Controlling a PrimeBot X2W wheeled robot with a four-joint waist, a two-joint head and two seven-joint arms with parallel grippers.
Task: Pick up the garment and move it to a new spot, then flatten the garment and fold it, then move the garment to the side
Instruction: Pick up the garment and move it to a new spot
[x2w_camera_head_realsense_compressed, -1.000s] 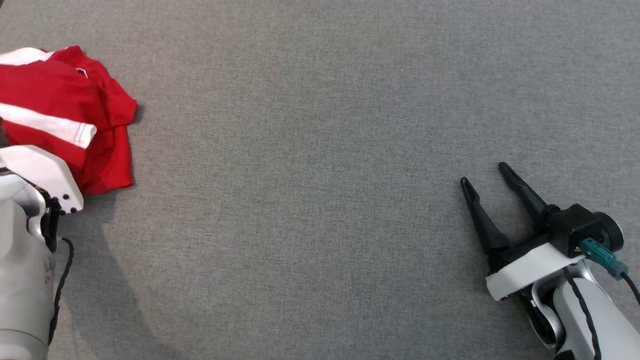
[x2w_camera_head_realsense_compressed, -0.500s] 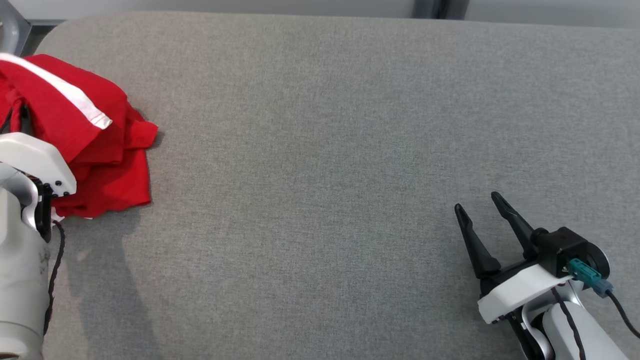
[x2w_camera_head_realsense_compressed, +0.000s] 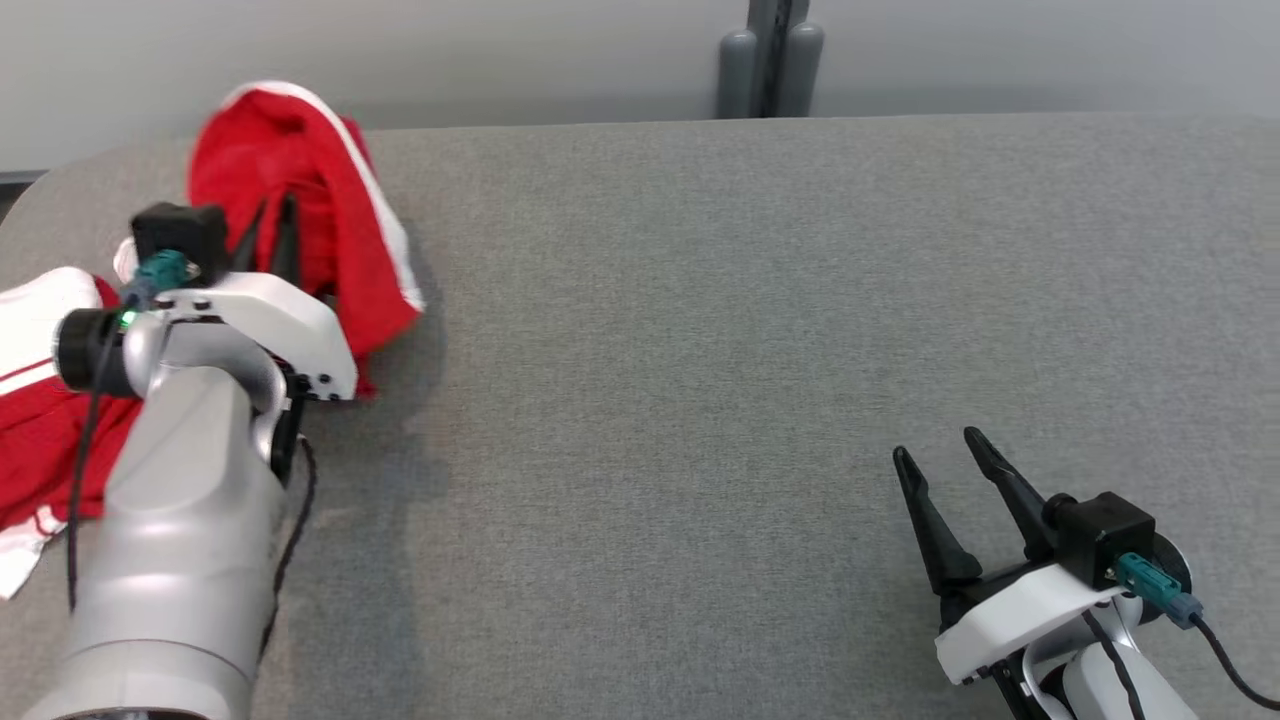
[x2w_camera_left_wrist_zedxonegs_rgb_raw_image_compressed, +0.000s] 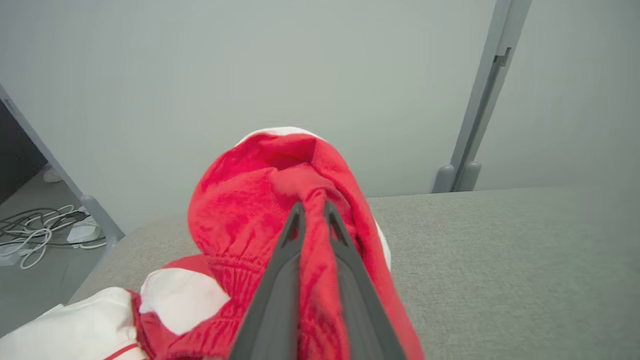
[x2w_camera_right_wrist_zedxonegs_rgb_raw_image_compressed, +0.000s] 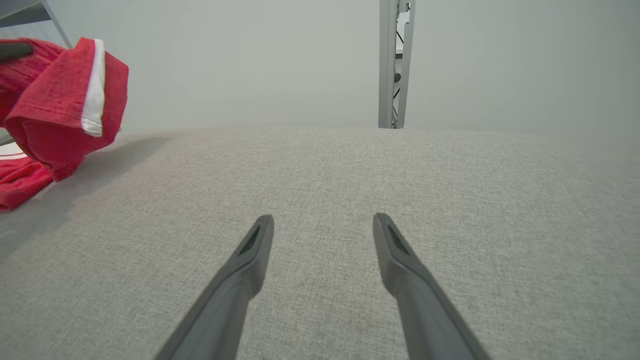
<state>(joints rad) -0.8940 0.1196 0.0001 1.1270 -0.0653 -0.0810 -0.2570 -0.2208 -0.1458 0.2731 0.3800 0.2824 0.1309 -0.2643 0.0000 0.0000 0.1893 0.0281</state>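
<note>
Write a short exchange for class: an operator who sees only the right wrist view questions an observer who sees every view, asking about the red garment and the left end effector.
Operator: In the right wrist view the garment hangs raised at my far left. Is anything gripping it?
Observer: Yes. The left wrist view shows the left end effector closed on a bunched red fold.
Operator: Is the whole garment off the table?
Observer: No. In the head view its lower part, with white panels, lies on the grey surface beside the left forearm.
</note>
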